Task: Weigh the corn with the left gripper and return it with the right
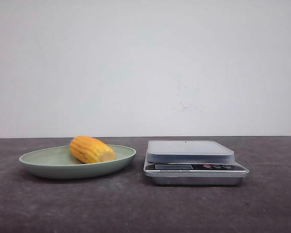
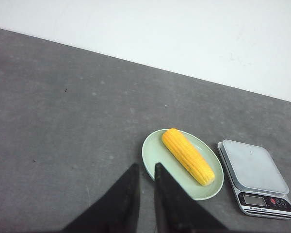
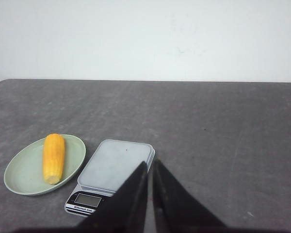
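The dark grey table (image 1: 136, 208) stretches wide under a white wall (image 1: 145, 63), and on it the pale green plate (image 1: 43, 162) sits just beside the silver kitchen scale (image 1: 194, 162), whose weighing platform is bare. The corn (image 1: 91, 149) lies on its side in the plate, yellow-orange with its paler cut end turned toward the scale, nothing touching it. Up above the table, well clear of the plate, the left gripper (image 2: 143, 171) has its black fingers pinched nearly together on nothing, and the right gripper (image 3: 149, 167) hangs over the scale side likewise closed and empty.
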